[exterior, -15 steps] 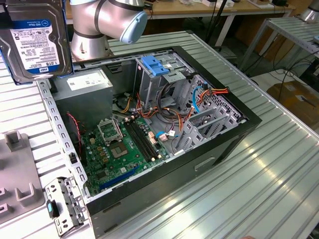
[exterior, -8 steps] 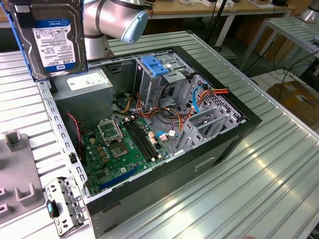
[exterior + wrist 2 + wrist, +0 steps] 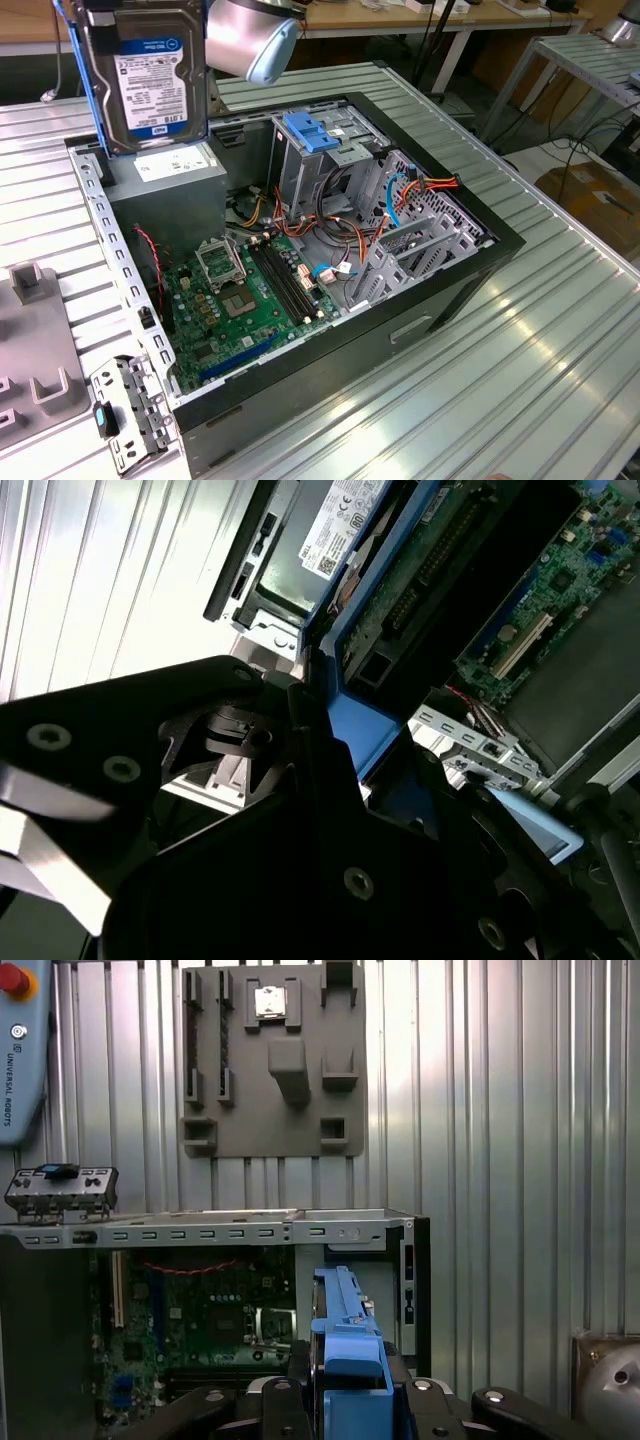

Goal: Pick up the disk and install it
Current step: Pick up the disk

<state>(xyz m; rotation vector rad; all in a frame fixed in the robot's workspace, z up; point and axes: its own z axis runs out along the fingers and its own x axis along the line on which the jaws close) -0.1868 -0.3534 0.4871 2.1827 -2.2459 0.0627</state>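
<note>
Ribbed metal bench point(image 3: 540, 380) w/ open PC case point(image 3: 505, 245) lying on its side at centre. Green motherboard point(image 3: 235, 300) sits in the case's near-left part, w/ a grey cage point(image 3: 318, 140), blue-topped, behind it. At the case's far-left corner the disk point(image 3: 150, 75) is upright, label outward, raised above a grey power-supply box point(image 3: 165, 195). In the first wrist view, gripper point(image 3: 347, 1385) fingers are clamped on the disk.

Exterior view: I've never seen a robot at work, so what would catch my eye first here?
The disk, with its white-and-blue label, hangs in the air at the exterior view's upper left, clamped in the arm's jaws above the grey power-supply box. Below it an open computer case lies on a ribbed metal table, its green motherboard laid bare.
</note>
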